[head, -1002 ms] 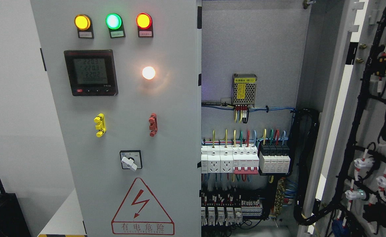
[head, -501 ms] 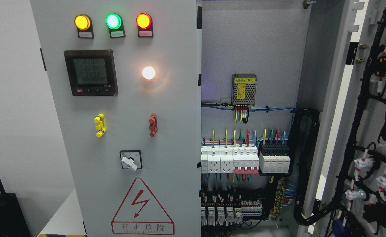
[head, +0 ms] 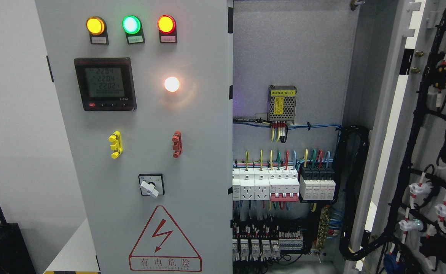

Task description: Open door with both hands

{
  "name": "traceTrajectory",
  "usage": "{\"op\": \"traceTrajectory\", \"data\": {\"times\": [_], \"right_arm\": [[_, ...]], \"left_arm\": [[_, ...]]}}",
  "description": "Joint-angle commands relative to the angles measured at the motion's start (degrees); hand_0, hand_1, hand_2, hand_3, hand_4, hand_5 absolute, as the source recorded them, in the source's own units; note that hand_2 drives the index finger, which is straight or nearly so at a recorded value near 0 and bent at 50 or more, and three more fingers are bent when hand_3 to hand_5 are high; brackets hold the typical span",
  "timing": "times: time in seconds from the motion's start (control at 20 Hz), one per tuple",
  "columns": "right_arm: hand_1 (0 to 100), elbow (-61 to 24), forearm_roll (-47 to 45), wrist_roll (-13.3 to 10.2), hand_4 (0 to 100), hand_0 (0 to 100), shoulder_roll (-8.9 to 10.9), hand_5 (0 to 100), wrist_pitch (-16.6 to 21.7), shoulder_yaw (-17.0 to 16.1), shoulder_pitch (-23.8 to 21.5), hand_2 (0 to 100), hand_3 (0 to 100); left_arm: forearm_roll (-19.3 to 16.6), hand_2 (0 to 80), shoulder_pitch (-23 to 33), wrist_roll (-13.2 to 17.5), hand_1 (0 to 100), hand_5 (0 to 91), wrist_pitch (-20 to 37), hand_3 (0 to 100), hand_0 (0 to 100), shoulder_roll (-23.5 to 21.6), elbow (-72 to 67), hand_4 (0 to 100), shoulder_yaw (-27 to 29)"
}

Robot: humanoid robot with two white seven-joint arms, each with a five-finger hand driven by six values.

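The open door [head: 432, 152] at right runs off the frame's edge; the left door [head: 143, 152] hides the cabinet's left half; indicator labels [head: 135, 39] and meter [head: 105, 83] print are too small to read.

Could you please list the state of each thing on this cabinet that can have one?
Left door: shut.
Right door: swung open.
Yellow lamp: lit.
Green lamp: lit.
Red lamp: lit.
White lamp: lit.
Meter: on, showing digits.
Rotary switch: knob tilted.
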State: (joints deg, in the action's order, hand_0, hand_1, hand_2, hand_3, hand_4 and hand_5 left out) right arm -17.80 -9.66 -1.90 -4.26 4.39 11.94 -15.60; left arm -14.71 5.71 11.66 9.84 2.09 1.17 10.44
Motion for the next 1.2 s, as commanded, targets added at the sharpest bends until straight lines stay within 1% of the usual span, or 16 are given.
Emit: {"op": "traceTrajectory", "data": {"times": [0.0,0.1,0.2,0.25,0.35,0.5,0.55,0.65,0.7,0.75,0.85,0.9,0.95,1.15], "right_arm": [[0,-31.83,-0.10,0.58,0,11,6.72,0,0.27,-0.07,-9.44,0,0],[0,-36.40,-0.18,0.58,0,11,6.72,0,0.36,-0.85,-10.58,0,0],[0,-41.76,-0.18,0.58,0,11,7.07,0,0.36,-2.00,-13.91,0,0],[0,-44.92,-0.18,0.58,0,11,7.59,0,0.36,-2.09,-15.41,0,0],[0,-51.51,-0.09,0.58,0,11,9.17,0,0.27,-2.00,-19.09,0,0],[0,-60.56,-0.09,0.58,0,11,10.41,0,0.36,-1.39,-24.98,0,0],[0,-63.55,-0.09,0.58,0,11,11.20,0,0.36,-1.39,-27.09,0,0],[0,-68.65,-0.09,0.58,0,11,12.08,0,0.79,-1.21,-31.13,0,0],[0,-70.77,-0.01,0.67,0,11,12.52,0,1.49,-0.86,-32.98,0,0],[0,-72.62,-0.01,0.67,0,11,13.39,0,2.37,0.01,-34.56,0,0],[0,-76.13,-0.01,0.58,0,11,16.11,0,5.26,1.94,-37.47,0,0],[0,-77.72,-0.01,0.67,0,11,17.00,0,7.28,2.56,-38.53,0,0],[0,-78.95,-0.01,0.58,0,11,17.27,0,8.78,2.57,-39.23,0,0],[0,-82.73,-0.01,0.58,0,11,19.29,0,10.46,2.65,-39.59,0,0]], "left_arm": [[0.04,0.0,0.01,-0.41,0,0.0,-0.17,0,0,0.54,-0.21,3,0.99],[0.47,0.0,0.01,-0.50,0,0.0,-0.17,0,0,0.54,-0.03,3,0.90],[1.87,0.0,0.01,-1.63,0,0.0,-0.17,0,0,0.54,-0.03,3,0.90],[2.49,0.0,0.01,-2.16,0,0.0,-0.17,0,0,0.54,0.06,3,0.81],[2.59,0.0,-0.08,-2.08,0,0.0,-0.17,0,0,0.54,0.06,3,0.20],[2.59,0.0,-0.08,-1.82,0,0.0,0.01,0,0,0.54,0.32,3,0.20],[2.59,0.0,-0.08,-1.82,0,0.0,0.09,0,0,0.46,0.23,3,0.20],[2.59,0.0,-0.08,-1.73,0,0.0,0.44,0,0,0.28,0.23,3,0.20],[2.59,0.0,-0.08,-1.73,0,0.0,0.53,0,0,0.28,0.15,3,0.20],[2.67,0.0,-0.17,-1.73,0,0.0,0.45,0,0,0.28,0.14,3,0.20],[2.67,0.0,-0.17,-1.73,0,0.0,0.53,0,0,0.28,0.32,3,0.20],[2.59,0.0,-0.17,-1.73,0,0.0,0.53,0,0,0.37,0.32,3,0.28],[2.59,0.0,-0.17,-1.64,0,0.0,0.62,0,0,0.37,0.41,3,0.28],[2.59,0.0,-0.17,-1.64,0,0.0,0.62,0,0,0.37,0.58,3,0.28]]}}
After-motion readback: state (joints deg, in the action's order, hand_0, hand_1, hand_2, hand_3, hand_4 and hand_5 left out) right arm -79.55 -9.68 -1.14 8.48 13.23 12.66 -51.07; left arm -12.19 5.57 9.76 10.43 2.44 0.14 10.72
